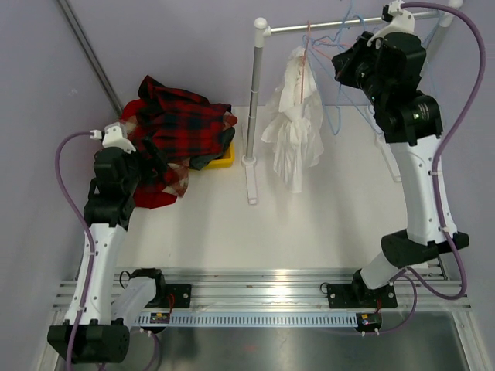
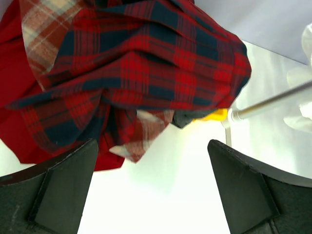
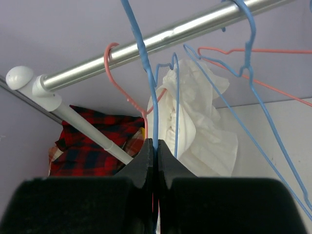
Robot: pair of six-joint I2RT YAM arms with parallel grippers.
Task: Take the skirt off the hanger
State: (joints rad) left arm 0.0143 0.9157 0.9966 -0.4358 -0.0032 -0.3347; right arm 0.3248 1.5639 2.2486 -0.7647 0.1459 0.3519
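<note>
Right gripper (image 3: 155, 156) fingers are pressed together on a wire of a blue hanger (image 3: 146, 73) just under the rail (image 3: 161, 36), with a pink hanger (image 3: 122, 83) hooked close beside it; the white skirt (image 3: 195, 117) hangs bunched right behind these wires, and I cannot tell for sure which of the two carries it. This looks like the early step: one hanger is secured, the skirt not yet off. Next the skirt's waist likely has to be worked free of the hanger arms, which calls for a second grip on the cloth, yet the left gripper (image 2: 151, 144) is spread wide and holding nothing, low over a plaid pile (image 2: 146, 73) well apart from the rail. Room is tight up top: several hangers cross each other, and the wall is close behind. The post (image 1: 253, 100) stands between the left arm and the skirt, with a yellow bin (image 1: 226, 157) beside its foot. Bare table (image 1: 309, 224) below and in front of the skirt gives the best space to pull downward and toward the arms
</note>
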